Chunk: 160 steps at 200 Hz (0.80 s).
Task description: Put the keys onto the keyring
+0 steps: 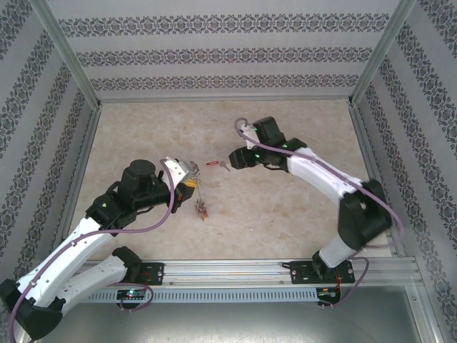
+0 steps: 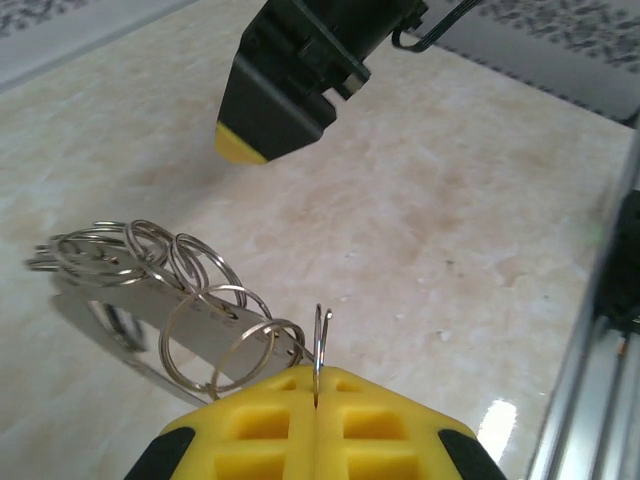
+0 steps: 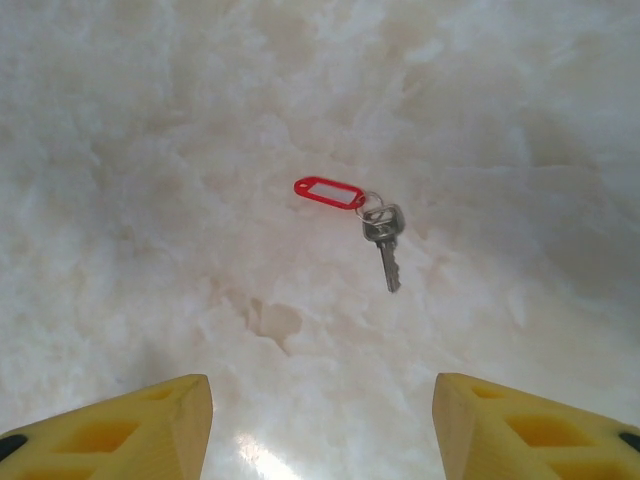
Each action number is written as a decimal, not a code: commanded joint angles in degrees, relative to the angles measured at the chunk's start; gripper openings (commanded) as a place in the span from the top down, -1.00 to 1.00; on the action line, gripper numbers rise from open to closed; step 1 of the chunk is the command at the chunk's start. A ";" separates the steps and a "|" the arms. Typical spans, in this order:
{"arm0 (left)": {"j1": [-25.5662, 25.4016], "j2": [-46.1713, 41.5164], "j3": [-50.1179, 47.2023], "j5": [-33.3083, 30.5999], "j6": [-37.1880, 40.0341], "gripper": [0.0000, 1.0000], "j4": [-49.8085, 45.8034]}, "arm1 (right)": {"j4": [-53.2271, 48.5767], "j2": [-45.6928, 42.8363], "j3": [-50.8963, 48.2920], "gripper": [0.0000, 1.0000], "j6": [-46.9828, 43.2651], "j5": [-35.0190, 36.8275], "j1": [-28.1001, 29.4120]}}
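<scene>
Closest in the overhead view, an aluminium rail (image 1: 235, 270) is carrying both arm bases; beyond it a pale marbled tabletop (image 1: 300, 207) is lying between patterned walls (image 1: 214, 53). At the left wrist, the left gripper (image 2: 316, 385) is pinching the keyring (image 2: 321, 335) beside its small rings (image 2: 190, 290). At the right wrist, the right gripper (image 3: 322, 420) is hanging spread over the red-tagged key (image 3: 383, 232), which is lying flat on the marble.

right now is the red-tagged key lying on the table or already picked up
On the table. The red-tagged key lies flat on the table, and the right gripper stands open, apart from it.
</scene>
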 commanded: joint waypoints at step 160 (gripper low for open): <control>12.22 -2.59 -4.59 7.11 -5.19 1.00 5.91 | -29.32 39.33 42.77 -0.04 -13.04 13.48 7.05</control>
